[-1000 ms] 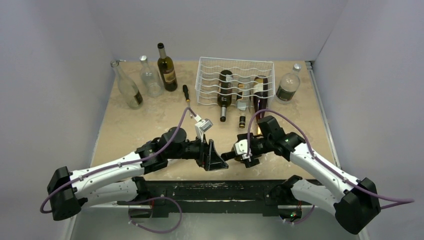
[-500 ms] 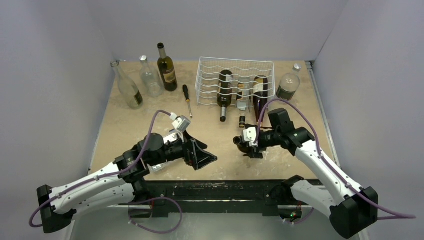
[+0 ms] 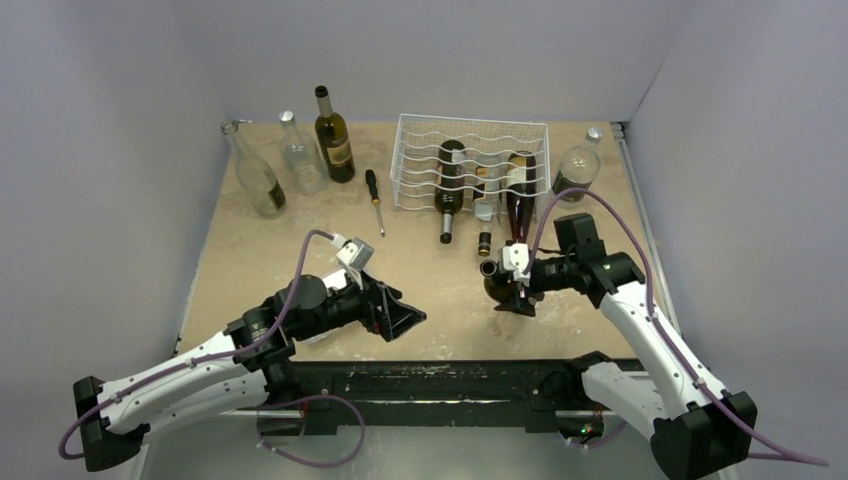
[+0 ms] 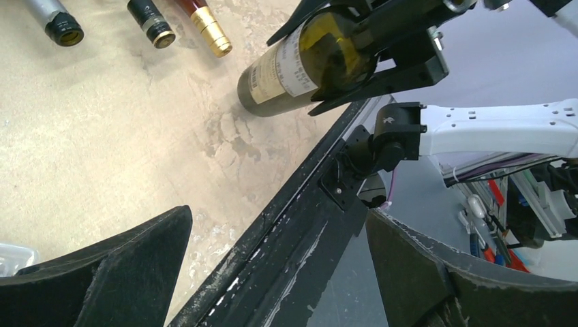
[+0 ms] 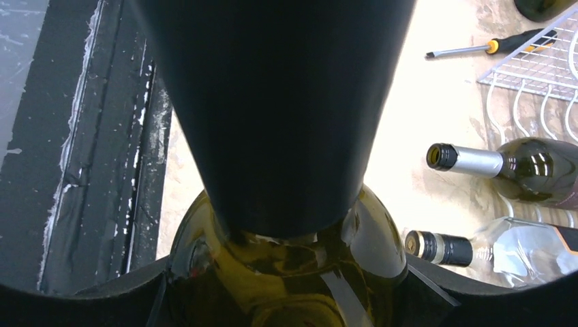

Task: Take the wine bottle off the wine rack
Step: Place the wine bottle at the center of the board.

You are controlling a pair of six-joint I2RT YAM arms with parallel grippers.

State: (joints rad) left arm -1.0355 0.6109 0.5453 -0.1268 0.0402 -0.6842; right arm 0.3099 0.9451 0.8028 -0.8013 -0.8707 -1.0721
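Note:
The wine bottle (image 3: pixel 497 285), olive green with a pale label and black capsule, hangs over the table's front right, neck tipped up, with my right gripper (image 3: pixel 515 290) shut on its body. From the left wrist the wine bottle (image 4: pixel 307 65) shows clamped between the right gripper's black fingers. In the right wrist view its shoulder (image 5: pixel 286 272) fills the space between my fingers (image 5: pixel 68 300). My left gripper (image 3: pixel 408 322) is wide open and holds nothing, left of the bottle and apart from it. The white wire wine rack (image 3: pixel 470 135) stands at the back with three bottles lying in it.
Three bottles (image 3: pixel 258 180) stand upright at the back left and a clear one (image 3: pixel 577 170) right of the rack. A screwdriver (image 3: pixel 374 198) lies left of the rack. Bottle necks (image 5: pixel 457 158) stick out over the rack's front. A black rail (image 3: pixel 440 375) runs along the near edge.
My left gripper opened wide and drew back to the left, away from the bottle. The right arm carried the bottle rightward and tipped it more upright.

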